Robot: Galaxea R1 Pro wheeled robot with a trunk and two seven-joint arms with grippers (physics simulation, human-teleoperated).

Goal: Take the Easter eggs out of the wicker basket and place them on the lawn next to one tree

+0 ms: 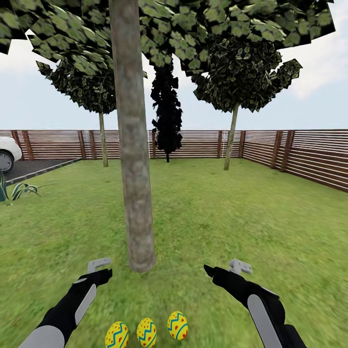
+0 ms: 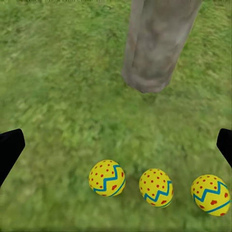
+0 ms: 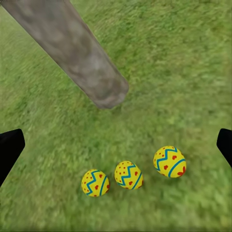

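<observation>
Three yellow Easter eggs with red dots and blue-green zigzags lie in a row on the lawn (image 1: 251, 227), just in front of the thick grey-brown tree trunk (image 1: 137, 193). In the head view they are the left egg (image 1: 117, 335), the middle egg (image 1: 146, 332) and the right egg (image 1: 178, 325). My left gripper (image 1: 100, 270) hovers open above the grass, left of the trunk's foot. My right gripper (image 1: 223, 268) is open to the trunk's right. Both wrist views look down on the eggs (image 2: 107, 178) (image 3: 128, 174) and the trunk base (image 2: 147, 77) (image 3: 108, 92). The wicker basket is out of view.
A brown slatted fence (image 1: 309, 159) bounds the garden at the back and right. Two thin-trunked trees (image 1: 102, 140) (image 1: 231, 140) and a black cone-shaped tree (image 1: 167, 121) stand far off. A white car (image 1: 7, 152), dark asphalt (image 1: 34, 166) and a spiky plant (image 1: 19, 191) are at left.
</observation>
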